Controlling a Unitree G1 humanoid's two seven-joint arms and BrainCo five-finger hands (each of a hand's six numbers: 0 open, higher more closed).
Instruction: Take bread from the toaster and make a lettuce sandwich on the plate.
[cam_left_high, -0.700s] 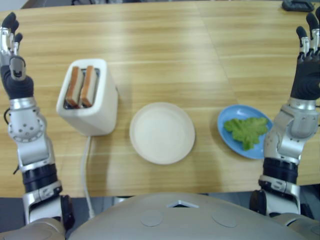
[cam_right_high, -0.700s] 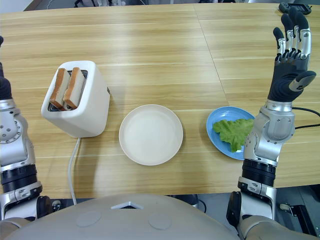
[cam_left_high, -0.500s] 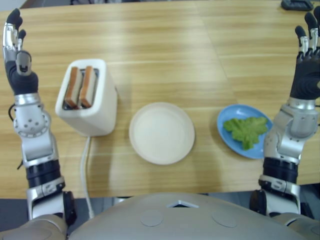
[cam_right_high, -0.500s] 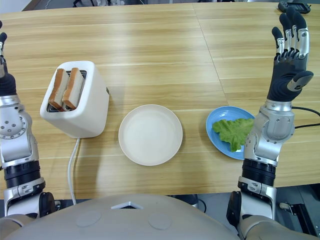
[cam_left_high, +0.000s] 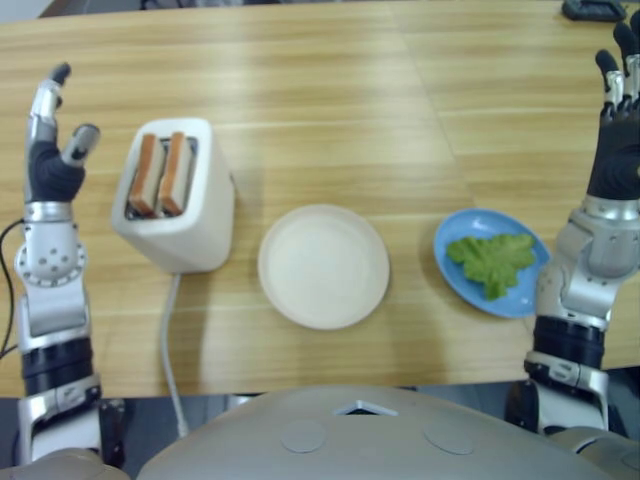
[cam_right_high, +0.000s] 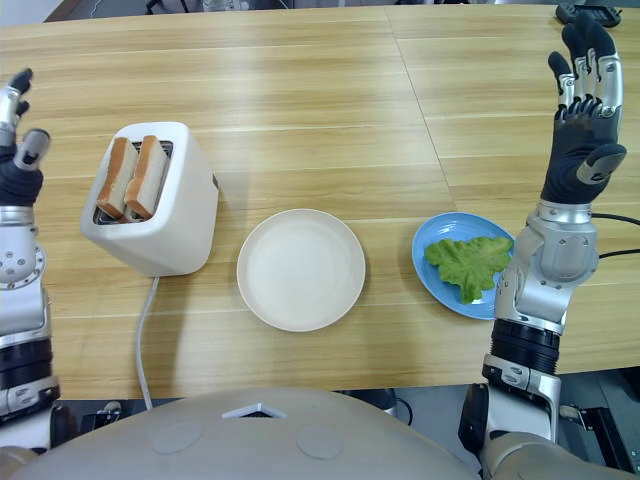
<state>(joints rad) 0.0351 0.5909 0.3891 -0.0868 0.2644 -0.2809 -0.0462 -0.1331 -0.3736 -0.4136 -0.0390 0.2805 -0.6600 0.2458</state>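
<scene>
A white toaster (cam_right_high: 165, 235) stands at the left of the table (cam_right_high: 320, 120), tilted a little in view, with two bread slices (cam_right_high: 135, 178) upright side by side in its slots. Its cord (cam_right_high: 143, 330) runs toward the near edge. Right of it, apart, lies a round cream plate (cam_right_high: 300, 268). Further right sits a blue dish (cam_right_high: 460, 222) with a lettuce leaf (cam_right_high: 468, 262) lying flat in it.

The left hand (cam_left_high: 52, 140) is raised just left of the toaster, not touching it, fingers loosely extended, thumb apart, grasping nothing. The right hand (cam_right_high: 582, 115) is held up beyond the blue dish, palm spread, fingers straight, released.
</scene>
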